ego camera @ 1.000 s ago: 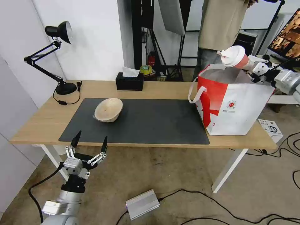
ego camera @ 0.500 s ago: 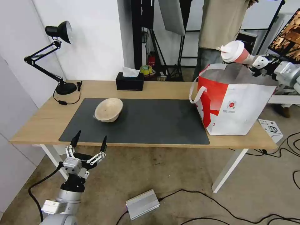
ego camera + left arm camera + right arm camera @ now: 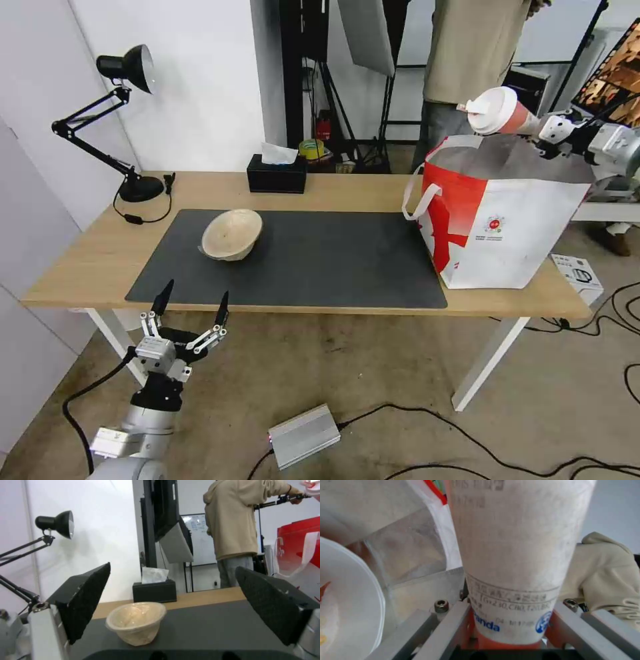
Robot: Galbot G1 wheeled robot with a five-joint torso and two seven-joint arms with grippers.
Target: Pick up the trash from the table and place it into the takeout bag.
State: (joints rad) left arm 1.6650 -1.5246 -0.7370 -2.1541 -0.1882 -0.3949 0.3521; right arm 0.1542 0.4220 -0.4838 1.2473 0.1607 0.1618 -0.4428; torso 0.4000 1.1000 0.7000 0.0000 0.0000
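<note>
The table point(image 3: 333, 193) is carrying the takeout bag point(image 3: 500, 227) at its right end, mouth open upward. The right claw point(image 3: 543, 130) is clamping the base of the red cup point(image 3: 497, 113), which is lying tipped sideways above the bag's rim, lid pointing left. The beige bowl point(image 3: 231, 233) is sitting on the mat, nearer the left claw point(image 3: 190, 307), which is held spread wide and empty above table height at the table's front edge.

"panda" on drink cup point(image 3: 520, 555)

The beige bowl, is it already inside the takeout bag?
No, the beige bowl lies on the dark mat, apart from the takeout bag.
</note>
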